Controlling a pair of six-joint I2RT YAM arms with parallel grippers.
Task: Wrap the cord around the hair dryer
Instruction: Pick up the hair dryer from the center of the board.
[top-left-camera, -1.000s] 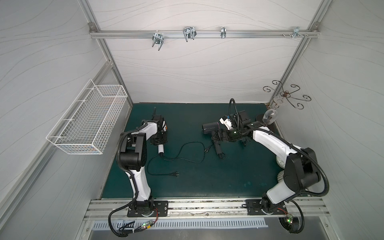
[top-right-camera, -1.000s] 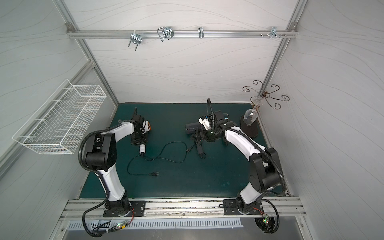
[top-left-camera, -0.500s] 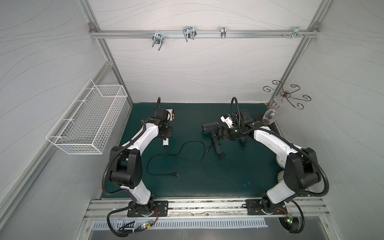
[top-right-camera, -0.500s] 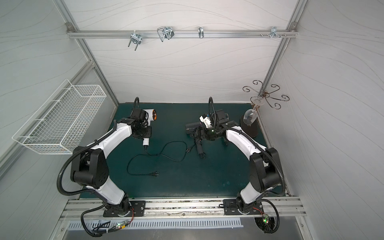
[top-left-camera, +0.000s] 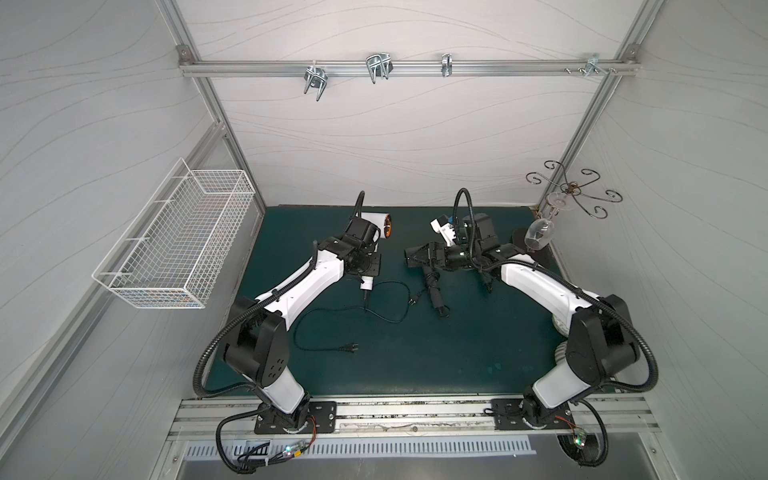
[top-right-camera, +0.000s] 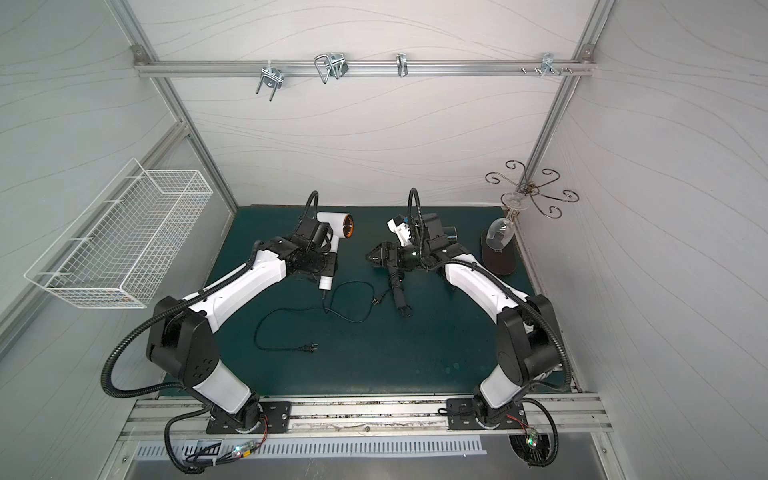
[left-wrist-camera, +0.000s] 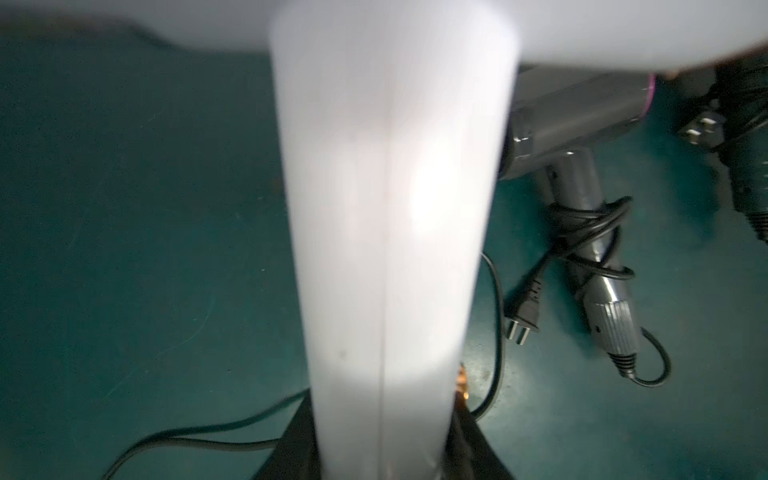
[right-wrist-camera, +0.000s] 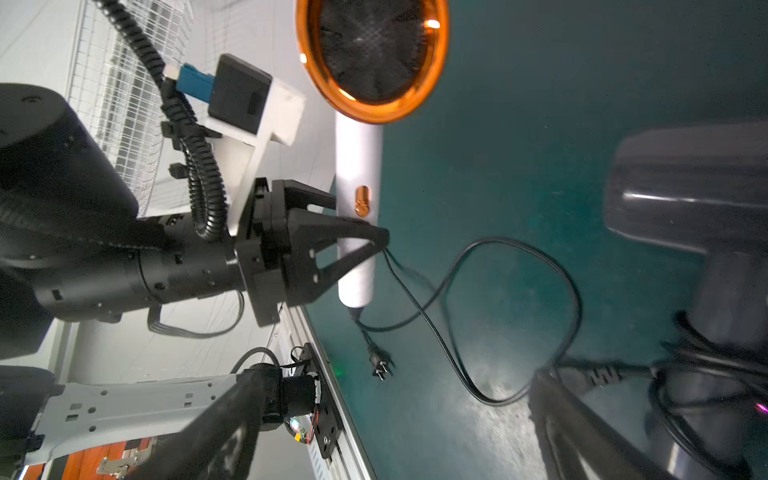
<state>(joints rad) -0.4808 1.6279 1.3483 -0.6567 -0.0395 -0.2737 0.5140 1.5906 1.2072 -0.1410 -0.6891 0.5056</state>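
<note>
Only the right wrist view gives a clean look at the left gripper (right-wrist-camera: 365, 245). Its fingers (right-wrist-camera: 328, 232) are clamped across the lower handle of the white hair dryer (right-wrist-camera: 359, 166), just below the orange button. In both top views the wrist hides that grip. They show only the white barrel with its orange ring at the back-left of the green mat (top-left-camera: 457, 365), and the handle end pointing toward the front. In the left wrist view the white handle fills the middle of the frame, blurred.

The cord (right-wrist-camera: 578, 309) is not wrapped. It leaves the handle end and lies in loose loops on the mat. Its plug (top-left-camera: 351, 347) lies toward the front, well apart from the dryer.

The right gripper (top-left-camera: 409, 259) has its jaws wide with nothing between them. It hovers over the barrel of a dark hair dryer (left-wrist-camera: 582, 112); whether they touch, cannot tell. The left wrist view shows that dryer's own cord wound around its handle, with its plug just beside it. The top views barely resolve this.

Counts:
- 2 grippers.
- 2 hair dryers for certain, 1 white and 1 dark.
- The edge of the left wrist view shows another plug and a dark ribbed body; cannot tell if that is a third dryer.
- 1 wire basket (top-left-camera: 174, 249) on the left wall.
- 1 wine glass (top-left-camera: 538, 232) hanging from the scroll rack (top-left-camera: 573, 189).
</note>
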